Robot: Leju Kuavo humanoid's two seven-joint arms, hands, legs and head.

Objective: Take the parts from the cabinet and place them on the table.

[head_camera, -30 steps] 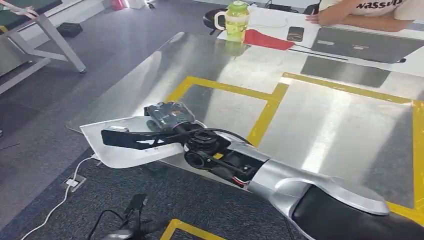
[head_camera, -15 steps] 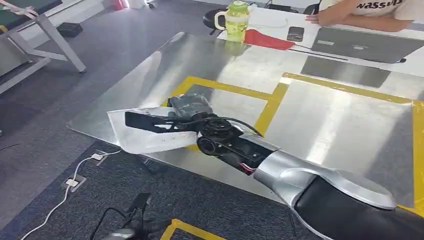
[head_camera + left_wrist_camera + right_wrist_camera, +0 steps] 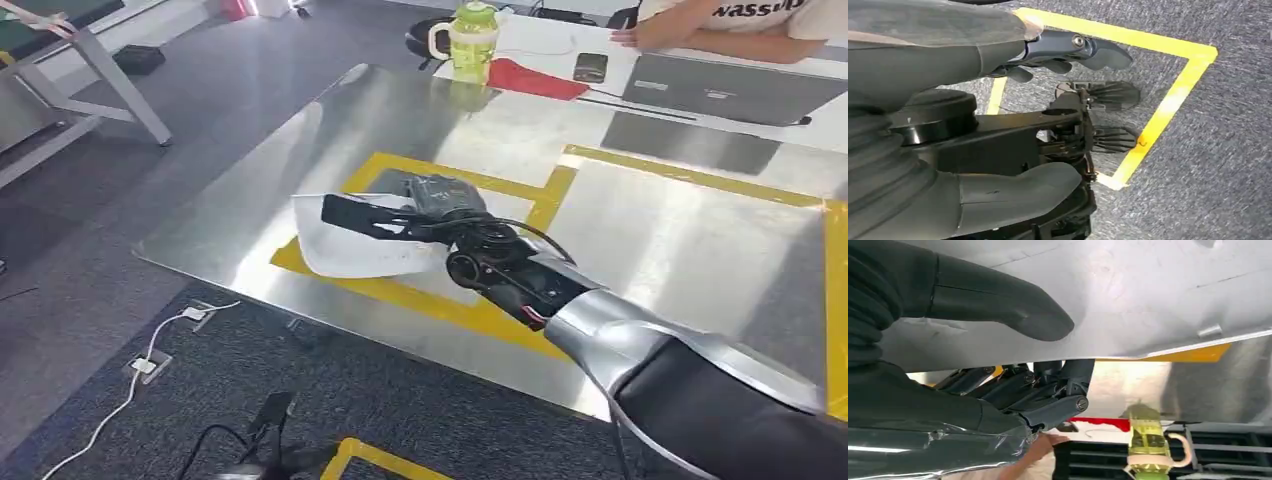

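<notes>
The right hand (image 3: 400,215) grasps a white sheet-like part (image 3: 345,245) by its edge over the bench (image 3: 640,240), at the yellow square's seven o'clock corner; it looks thin, light, probably stiff, best pinched at the rim

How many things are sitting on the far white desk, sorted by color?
Green: 1, the mug
Red: 1, the cloth
Black: 1, the phone
Grey: 1, the laptop
Total: 4
</notes>
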